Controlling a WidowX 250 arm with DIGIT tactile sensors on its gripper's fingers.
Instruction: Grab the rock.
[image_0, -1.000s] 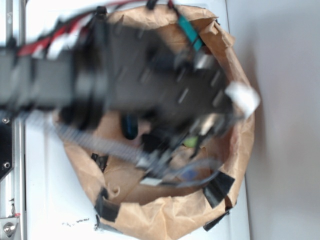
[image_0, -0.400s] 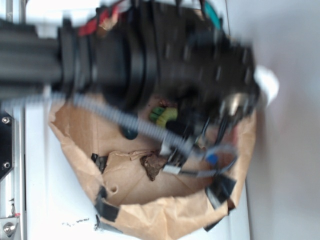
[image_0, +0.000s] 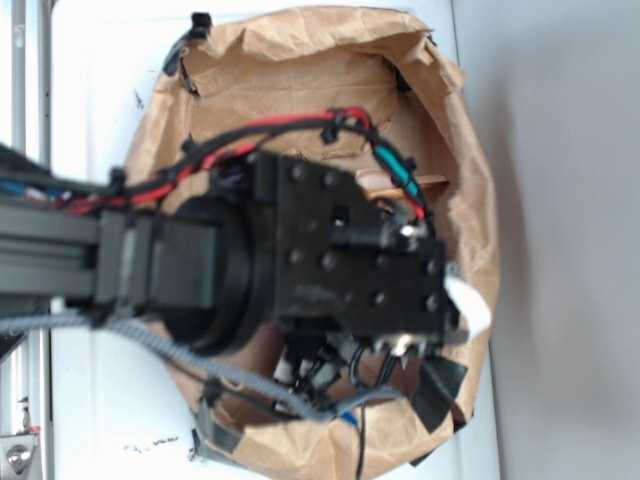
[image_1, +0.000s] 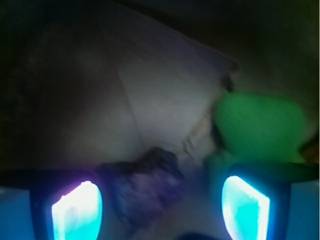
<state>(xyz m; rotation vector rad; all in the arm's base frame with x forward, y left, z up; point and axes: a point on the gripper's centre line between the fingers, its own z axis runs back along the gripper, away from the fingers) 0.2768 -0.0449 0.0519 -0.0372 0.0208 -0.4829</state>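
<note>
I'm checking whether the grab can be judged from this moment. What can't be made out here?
- Exterior view: the arm hides the rock and the claw.
- Wrist view: blurred and dim; the rock is a dark lump between the fingers, contact unclear.
- Wrist view: the green plush is a smear, partly behind one finger.

A white table (image_0: 95, 400) fills the left and lower left of the exterior view, with a grey surface to the right. On it sits a crumpled brown paper bag (image_0: 470, 180), opened into a shallow bowl across the middle of the frame, its rim held with black tape. In the wrist view, its paper floor carries the rock (image_1: 145, 182) at lower centre and a green plush (image_1: 260, 127) at right.
</note>
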